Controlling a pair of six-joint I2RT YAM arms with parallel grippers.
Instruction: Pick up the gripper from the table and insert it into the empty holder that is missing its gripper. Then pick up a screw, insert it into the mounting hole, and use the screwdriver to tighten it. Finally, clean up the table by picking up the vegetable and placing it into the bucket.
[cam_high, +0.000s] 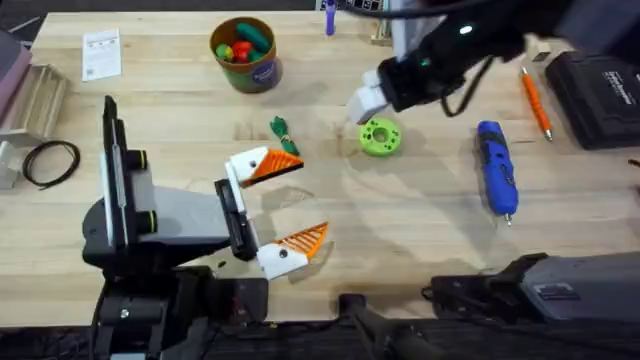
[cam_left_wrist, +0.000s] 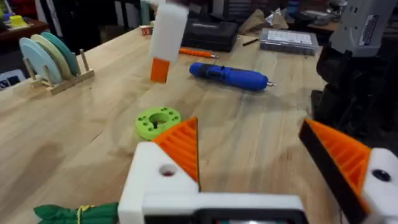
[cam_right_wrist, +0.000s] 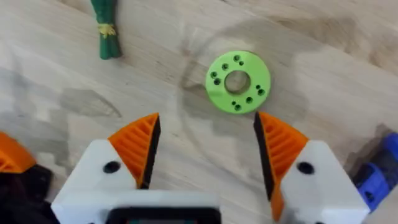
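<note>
The vegetable lies on the tabletop just beside the lime-green disc. Looks light and floppy, so I'd pinch the tied stem. My right end effector hovers over the disc, spread wide, holding nothing.

A robotics lab or workshop is showing here. A pale wooden workbench is carrying tools: a blue screwdriver is lying near a black case, with a thin orange stick between them. Beyond the case, cluttered benches are standing in the room behind.
</note>
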